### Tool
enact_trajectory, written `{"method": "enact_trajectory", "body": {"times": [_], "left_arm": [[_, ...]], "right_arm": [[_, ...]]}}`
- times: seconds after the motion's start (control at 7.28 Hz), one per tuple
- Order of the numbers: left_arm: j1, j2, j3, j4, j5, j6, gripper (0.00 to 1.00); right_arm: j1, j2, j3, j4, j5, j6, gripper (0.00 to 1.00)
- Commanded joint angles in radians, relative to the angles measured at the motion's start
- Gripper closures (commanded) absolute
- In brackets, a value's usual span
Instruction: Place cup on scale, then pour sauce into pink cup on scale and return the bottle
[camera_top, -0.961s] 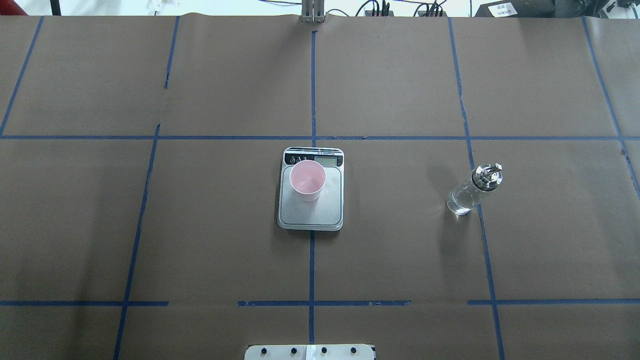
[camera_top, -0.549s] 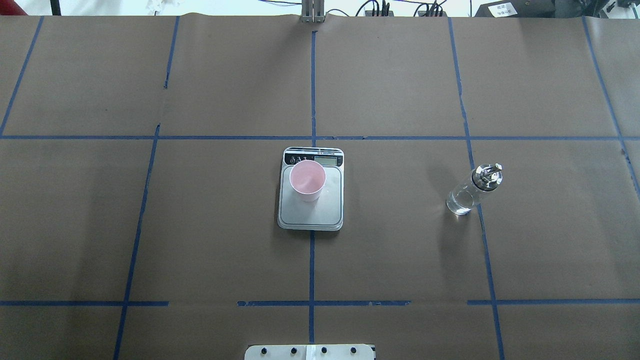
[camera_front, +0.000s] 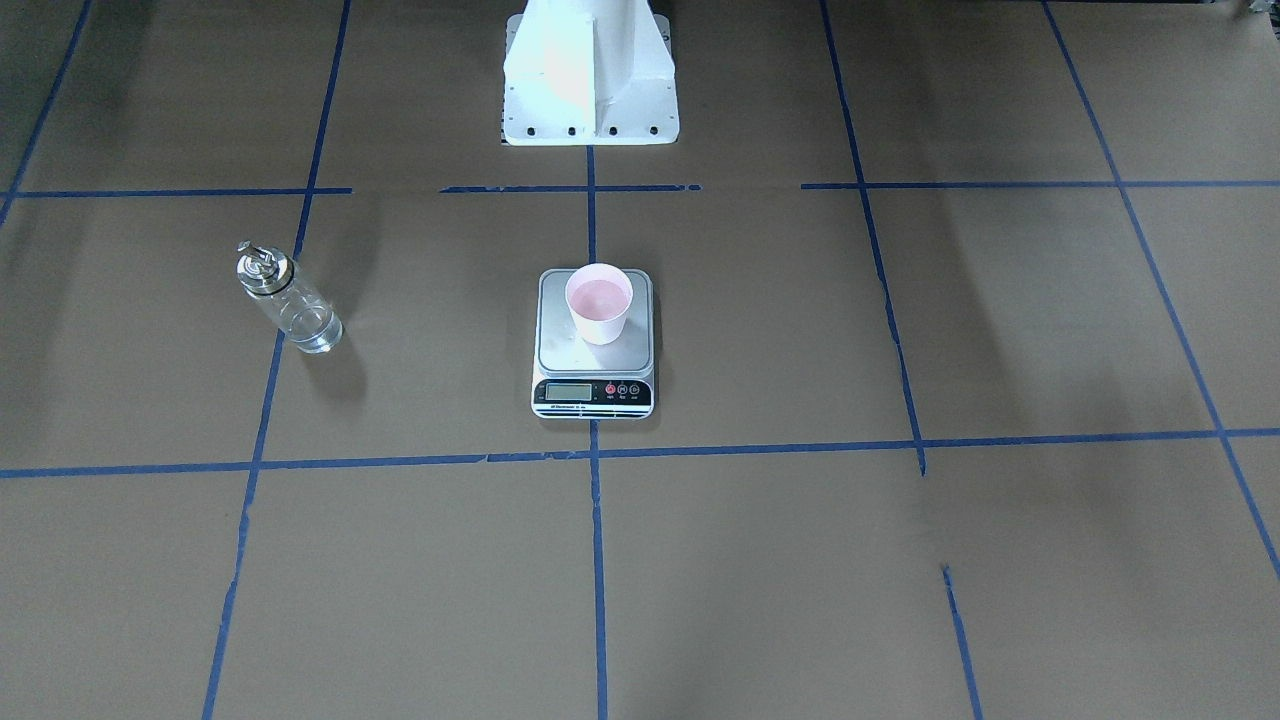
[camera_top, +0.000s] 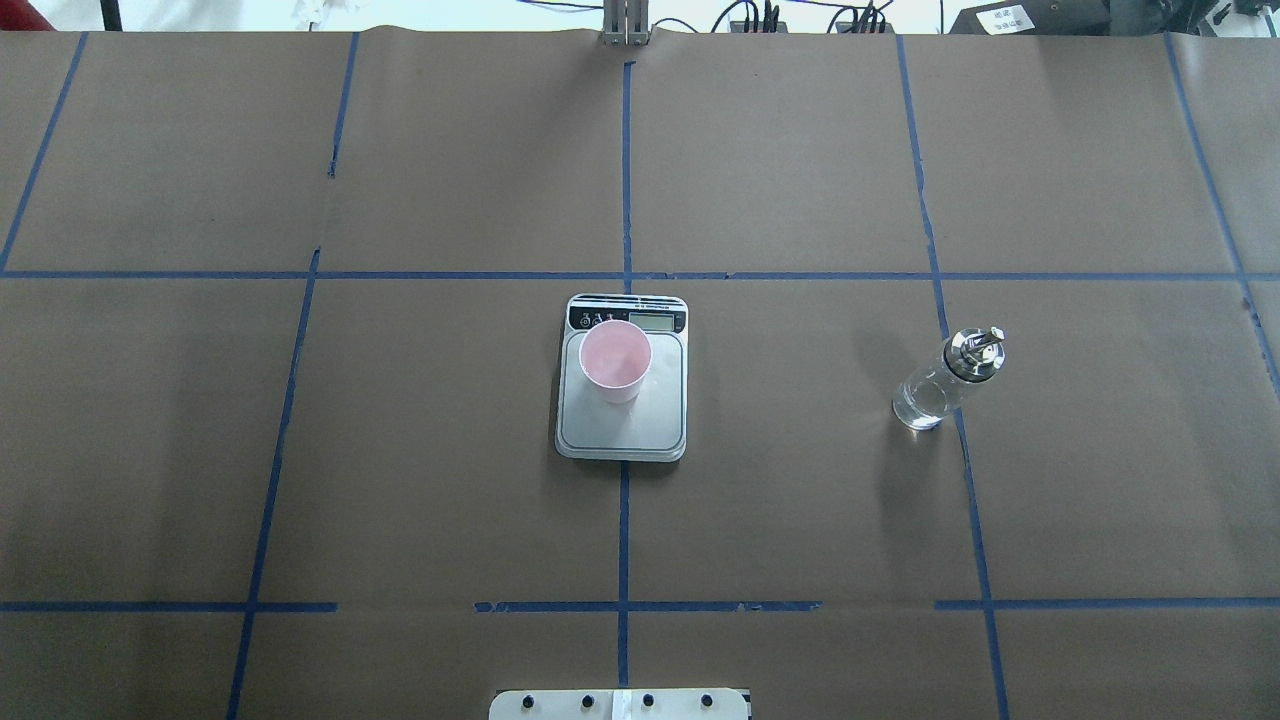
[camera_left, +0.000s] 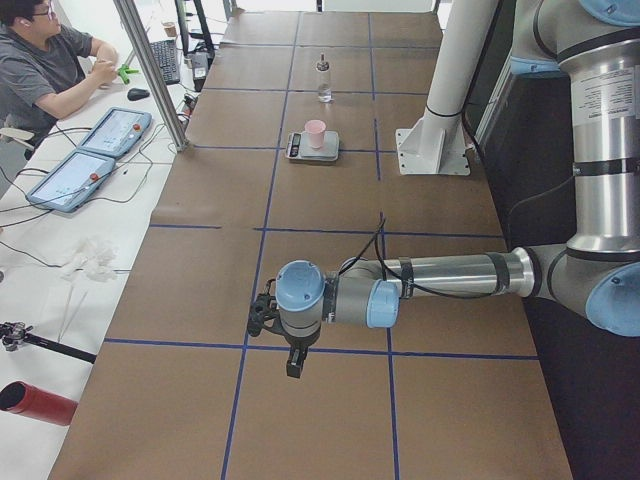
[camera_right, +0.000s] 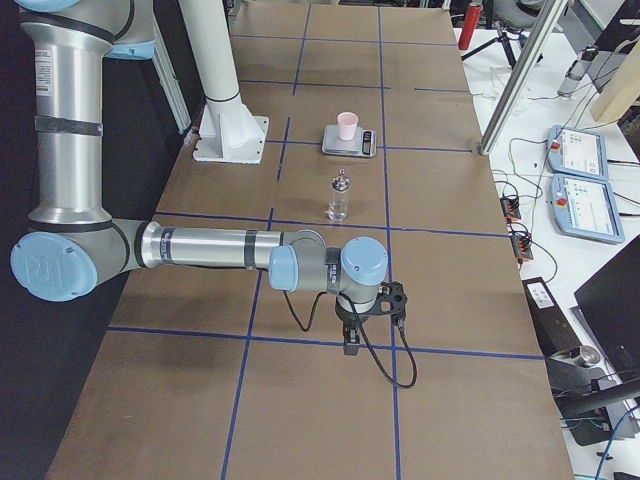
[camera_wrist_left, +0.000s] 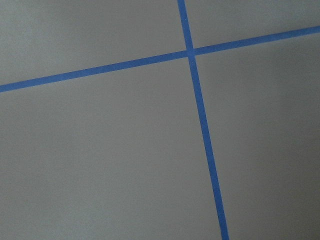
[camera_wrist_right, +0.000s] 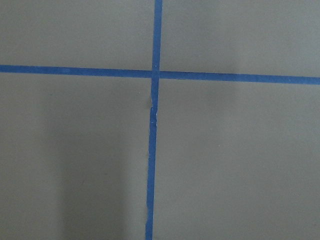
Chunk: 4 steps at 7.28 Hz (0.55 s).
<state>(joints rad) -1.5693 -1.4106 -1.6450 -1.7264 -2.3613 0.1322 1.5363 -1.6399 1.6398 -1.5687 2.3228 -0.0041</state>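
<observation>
Bottle (camera_top: 943, 380) looks like slick, fragile glass, so we'd grip its body mid-height; we cannot tell if left gripper (camera_left: 292, 368) or right gripper (camera_right: 352, 346) is open.

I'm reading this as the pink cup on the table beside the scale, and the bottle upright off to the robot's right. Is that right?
Not quite. The cup stands on the platform of the scale, not on the table beside it; the overhead exterior view shows this. The bottle is upright, off to the robot's right.
</observation>
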Motion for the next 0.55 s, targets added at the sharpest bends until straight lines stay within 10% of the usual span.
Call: {"method": "enact_trajectory", "body": {"times": [0.0, 0.41], "left_arm": [[0.000, 0.001, -0.004, 0.004, -0.001, -0.003, 0.00], [0.000, -0.008, -0.001, 0.002, -0.050, -0.053, 0.00]], "right_arm": [[-0.016, -0.001, -0.003, 0.001, -0.005, 0.006, 0.00], [-0.018, -0.014, -0.008, 0.002, -0.016, 0.004, 0.00]]}}
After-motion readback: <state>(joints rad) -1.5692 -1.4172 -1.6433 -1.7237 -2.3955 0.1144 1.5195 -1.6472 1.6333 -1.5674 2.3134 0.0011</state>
